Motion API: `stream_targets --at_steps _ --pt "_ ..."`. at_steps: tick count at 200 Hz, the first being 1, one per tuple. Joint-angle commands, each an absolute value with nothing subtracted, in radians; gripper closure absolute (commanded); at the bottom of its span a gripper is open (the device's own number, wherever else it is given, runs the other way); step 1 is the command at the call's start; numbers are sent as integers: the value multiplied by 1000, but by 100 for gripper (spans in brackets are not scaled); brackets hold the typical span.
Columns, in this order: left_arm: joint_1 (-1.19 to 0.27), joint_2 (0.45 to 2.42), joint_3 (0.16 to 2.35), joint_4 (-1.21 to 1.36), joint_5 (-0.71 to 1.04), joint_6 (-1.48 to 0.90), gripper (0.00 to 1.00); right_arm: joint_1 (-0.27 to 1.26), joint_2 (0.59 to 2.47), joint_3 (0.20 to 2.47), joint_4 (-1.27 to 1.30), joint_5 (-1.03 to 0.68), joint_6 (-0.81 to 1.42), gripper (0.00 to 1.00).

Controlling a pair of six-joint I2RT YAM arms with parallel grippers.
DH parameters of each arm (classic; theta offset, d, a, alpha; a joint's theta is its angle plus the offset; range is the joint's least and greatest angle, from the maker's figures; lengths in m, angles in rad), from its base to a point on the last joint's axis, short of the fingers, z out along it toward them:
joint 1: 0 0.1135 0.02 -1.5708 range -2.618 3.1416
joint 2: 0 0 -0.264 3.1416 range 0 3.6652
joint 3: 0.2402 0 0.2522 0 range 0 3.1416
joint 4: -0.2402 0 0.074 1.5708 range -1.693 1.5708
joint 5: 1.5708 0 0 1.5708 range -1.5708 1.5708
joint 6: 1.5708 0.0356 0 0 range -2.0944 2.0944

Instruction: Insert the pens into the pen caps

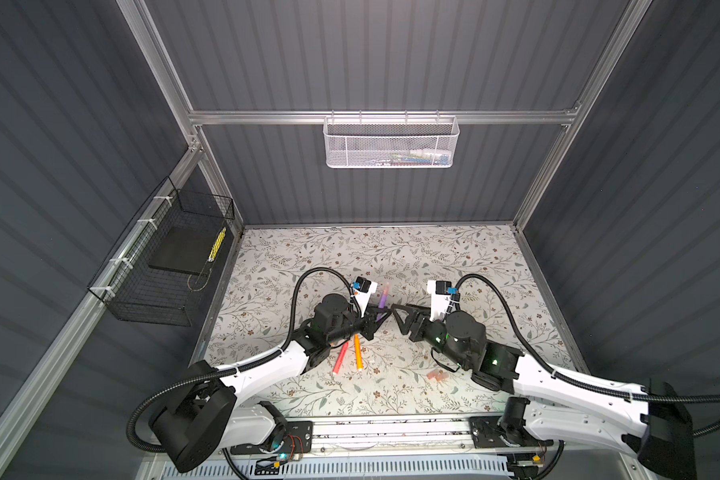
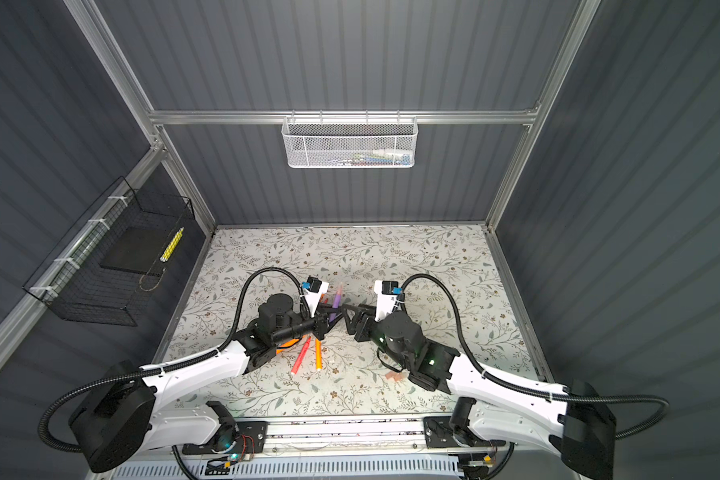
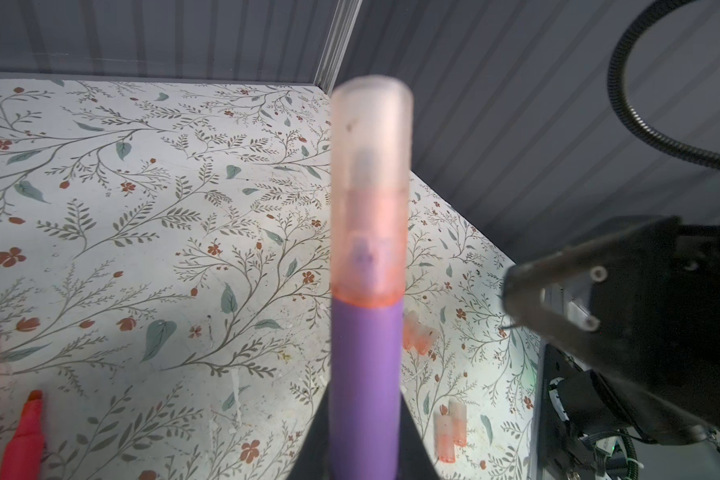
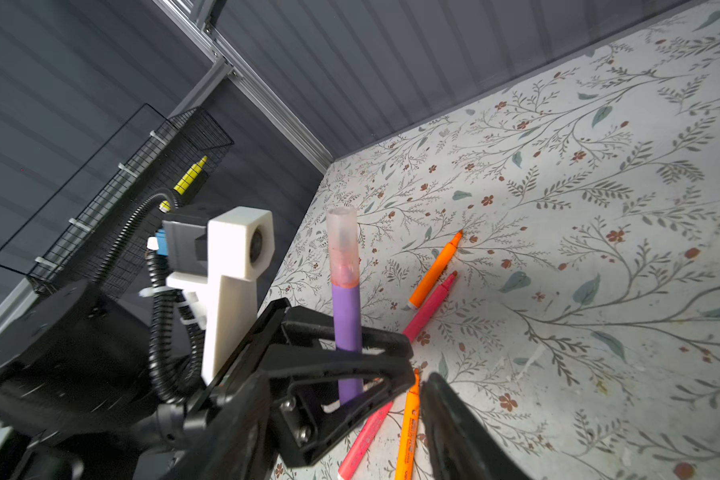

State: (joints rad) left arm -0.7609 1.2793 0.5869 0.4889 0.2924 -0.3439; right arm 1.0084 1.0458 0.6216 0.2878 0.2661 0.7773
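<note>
My left gripper (image 1: 381,314) is shut on the purple pen (image 3: 366,374), which it holds up off the floral table (image 1: 454,257). A translucent pinkish pen cap (image 3: 368,187) sits over that pen's tip. My right gripper (image 1: 395,309) hangs just to the right of the pen, open and holding nothing; one of its fingers (image 4: 454,415) stands well off to the side. Under the left arm lie a red-pink pen (image 1: 341,357) and an orange pen (image 1: 358,351), and another pair lies farther off (image 4: 431,286). Loose pen caps (image 1: 437,376) lie by the right arm.
A white mesh basket (image 1: 391,143) hangs on the back wall. A black wire basket (image 1: 171,266) holding a yellow item is fixed to the left wall. Both arms' black cables (image 1: 495,299) loop over the table's middle.
</note>
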Motion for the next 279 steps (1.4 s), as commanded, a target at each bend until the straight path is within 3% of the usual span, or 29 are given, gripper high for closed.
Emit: stream_targets --at_steps 1,36,74,94,104,124,141,195,222,279 --pt "-776 1290 626 507 314 -315 100 999 1113 691 334 205 749 39" --pt "-787 1295 627 506 317 -306 100 978 1271 760 351 177 750 45" --pt "-789 1281 624 502 312 -296 100 958 1314 780 347 186 763 75" --pt "-790 1278 622 498 301 -292 100 949 1304 769 337 201 772 85" --pt "-789 1278 618 499 287 -290 90 937 1296 756 333 211 780 88" --pt "-790 1271 604 494 234 -291 67 885 1268 720 327 183 807 91" --pt "-790 1268 603 477 188 -292 59 821 1231 686 304 146 838 93" --pt "-789 1312 639 429 118 -294 56 619 1165 604 185 85 869 93" --pt "-790 1327 644 415 76 -297 55 533 1259 600 177 12 882 97" --pt "-788 1331 681 290 -137 -314 54 509 1503 687 196 -100 884 97"
